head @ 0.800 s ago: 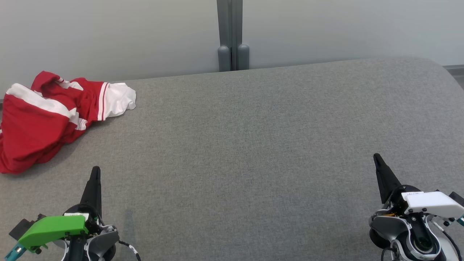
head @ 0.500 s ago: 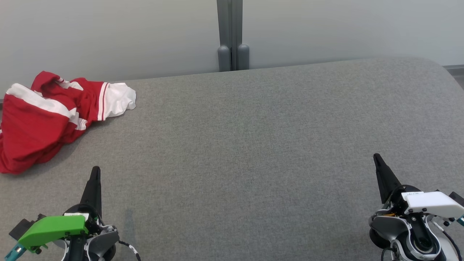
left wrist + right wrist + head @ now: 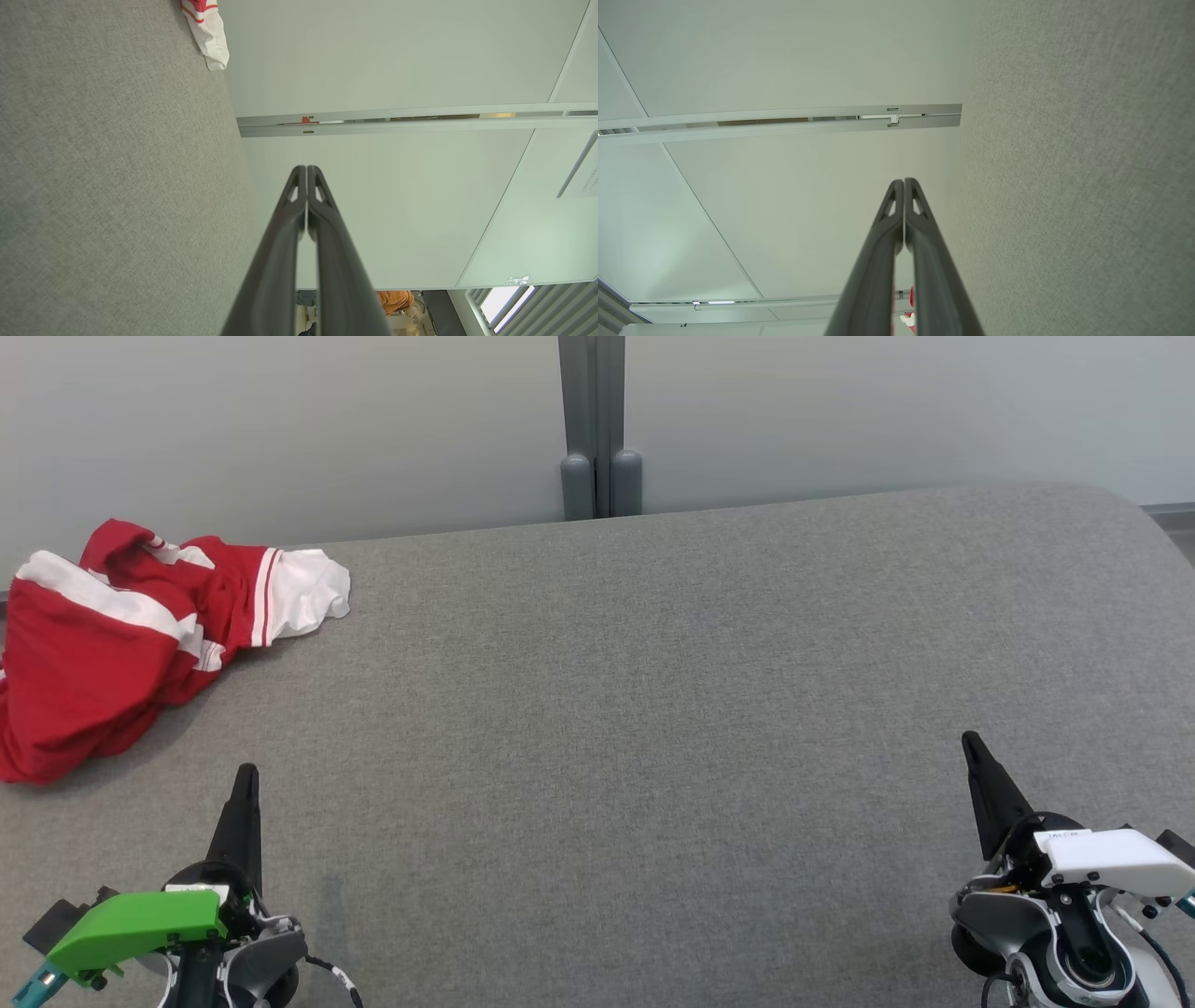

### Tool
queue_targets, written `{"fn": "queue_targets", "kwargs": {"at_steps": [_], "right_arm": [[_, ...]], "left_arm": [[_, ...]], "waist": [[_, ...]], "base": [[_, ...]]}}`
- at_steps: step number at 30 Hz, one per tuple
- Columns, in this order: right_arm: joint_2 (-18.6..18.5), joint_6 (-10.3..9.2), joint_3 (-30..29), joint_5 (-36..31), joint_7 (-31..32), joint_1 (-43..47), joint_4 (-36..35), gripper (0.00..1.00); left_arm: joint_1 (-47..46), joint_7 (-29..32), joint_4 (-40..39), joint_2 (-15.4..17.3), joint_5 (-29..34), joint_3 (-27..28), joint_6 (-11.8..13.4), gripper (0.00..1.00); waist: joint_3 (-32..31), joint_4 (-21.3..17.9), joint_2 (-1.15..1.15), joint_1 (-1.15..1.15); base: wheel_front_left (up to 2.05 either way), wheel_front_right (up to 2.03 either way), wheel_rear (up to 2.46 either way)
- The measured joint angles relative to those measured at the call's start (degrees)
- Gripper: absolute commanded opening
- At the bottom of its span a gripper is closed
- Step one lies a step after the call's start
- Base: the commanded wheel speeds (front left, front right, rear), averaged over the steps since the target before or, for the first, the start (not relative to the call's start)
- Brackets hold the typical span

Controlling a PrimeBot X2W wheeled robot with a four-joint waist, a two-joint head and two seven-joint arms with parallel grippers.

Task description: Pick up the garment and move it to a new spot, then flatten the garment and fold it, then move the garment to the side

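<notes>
Crumpled red-and-white fabric garment (image 3: 121, 644): upper left, awaiting pickup.
Left gripper (image 3: 246, 773), right gripper (image 3: 969, 739): bottom corners, fingers pinched together, empty, idle.

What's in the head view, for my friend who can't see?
A crumpled red and white garment lies at the far left of a grey fabric surface. The left gripper and right gripper sit shut near the bottom corners, holding nothing.

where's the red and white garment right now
In the head view the garment lies crumpled at the far left of the grey surface, at its back edge by the wall, ahead of the left gripper and apart from it.
</notes>
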Motion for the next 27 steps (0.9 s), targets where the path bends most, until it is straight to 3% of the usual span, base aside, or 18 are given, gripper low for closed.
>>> {"fn": "queue_targets", "kwargs": {"at_steps": [27], "right_arm": [[0.0, 0.0, 0.0, 0.0, 0.0, 0.0, 0.0, 0.0]], "left_arm": [[0.0, 0.0, 0.0, 0.0, 0.0, 0.0, 0.0, 0.0]], "waist": [[0.0, 0.0, 0.0, 0.0]], "base": [[0.0, 0.0, 0.0]]}}
